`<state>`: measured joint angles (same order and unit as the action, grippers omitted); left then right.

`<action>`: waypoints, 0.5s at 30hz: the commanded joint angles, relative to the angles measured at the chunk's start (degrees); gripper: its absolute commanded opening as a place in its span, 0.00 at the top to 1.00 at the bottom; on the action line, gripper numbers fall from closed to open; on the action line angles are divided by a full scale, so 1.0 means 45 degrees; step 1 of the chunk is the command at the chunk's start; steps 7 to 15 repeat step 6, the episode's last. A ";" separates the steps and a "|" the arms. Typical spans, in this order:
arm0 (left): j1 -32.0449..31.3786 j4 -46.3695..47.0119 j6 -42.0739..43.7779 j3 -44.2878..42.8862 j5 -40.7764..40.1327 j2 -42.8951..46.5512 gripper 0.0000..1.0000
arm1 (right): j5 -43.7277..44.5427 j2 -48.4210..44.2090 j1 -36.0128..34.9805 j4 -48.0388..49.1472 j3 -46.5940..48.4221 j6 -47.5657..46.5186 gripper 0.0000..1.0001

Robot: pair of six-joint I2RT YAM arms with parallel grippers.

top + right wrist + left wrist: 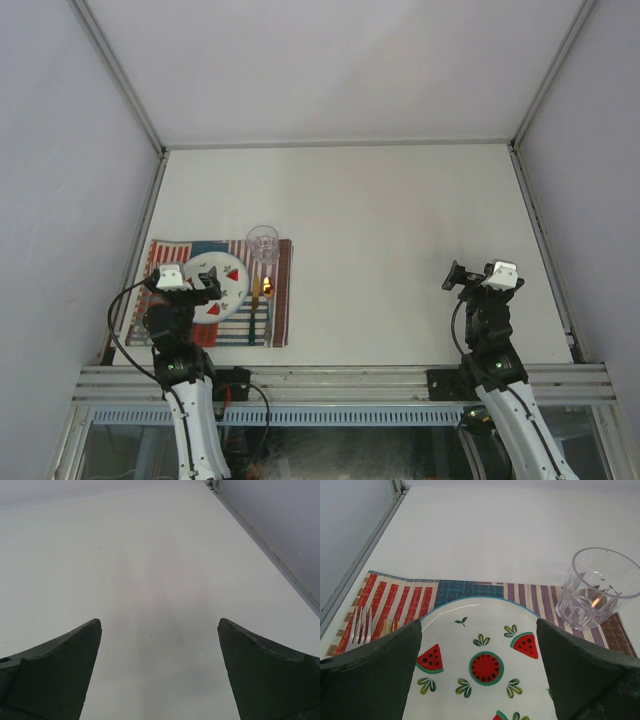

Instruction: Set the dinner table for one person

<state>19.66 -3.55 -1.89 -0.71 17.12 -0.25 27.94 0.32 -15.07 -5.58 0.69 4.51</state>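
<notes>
My left claw (479, 625) hangs spread wide over the plate (485, 645), with nothing between its fingers (375, 675). Those fingers cut off both near sides of the plate, and its near edge runs out of my wrist view. The plate lies on the placemat (395, 597), which sits by the near left corner of the table (400, 210).

Left of the plate, fork (360, 625) tines poke out above my left finger. The handle is hidden behind it, and I cannot tell whether a second piece lies alongside. The glass (594, 587) stands upright near the mat's far right corner, just beyond the plate and apart from it.

From above, cutlery (258, 305) lies on the mat right of the plate, too small to name, with an orange glint on it. My left arm covers the plate's left part there.

My right claw (159, 622) is spread just as wide and grasps nothing. It hangs above bare table, well apart from the mat. The frame crops the near ends of its fingers.
</notes>
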 commanded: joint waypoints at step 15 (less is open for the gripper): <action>-0.0046 -0.0178 0.0420 0.1337 0.0381 0.2549 0.00 | -0.0149 -0.1008 0.0048 -0.0849 -0.0622 0.0207 0.00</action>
